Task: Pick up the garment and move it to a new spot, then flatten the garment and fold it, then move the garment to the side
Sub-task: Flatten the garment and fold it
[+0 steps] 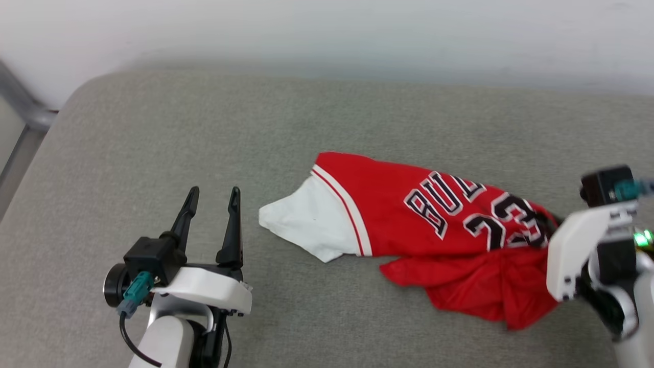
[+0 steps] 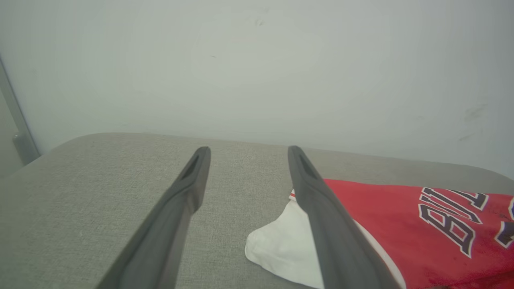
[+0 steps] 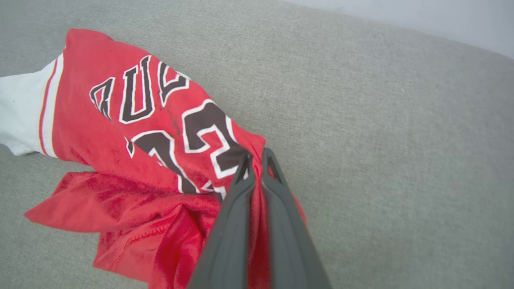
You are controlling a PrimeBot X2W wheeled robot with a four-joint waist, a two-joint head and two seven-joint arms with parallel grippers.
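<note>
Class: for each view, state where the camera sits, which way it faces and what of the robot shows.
Head: on the head, facing down at red jersey on grey cushion; left end effector lower left, right arm at right edge.
Left wrist: along open fingers toward the wall, sleeve beside.
Right wrist: down at jersey; right end effector shut on it.
All share the jersey.

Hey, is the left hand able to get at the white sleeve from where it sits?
Probably yes: the open left hand sits beside the sleeve, with just bare cushion between.
</note>
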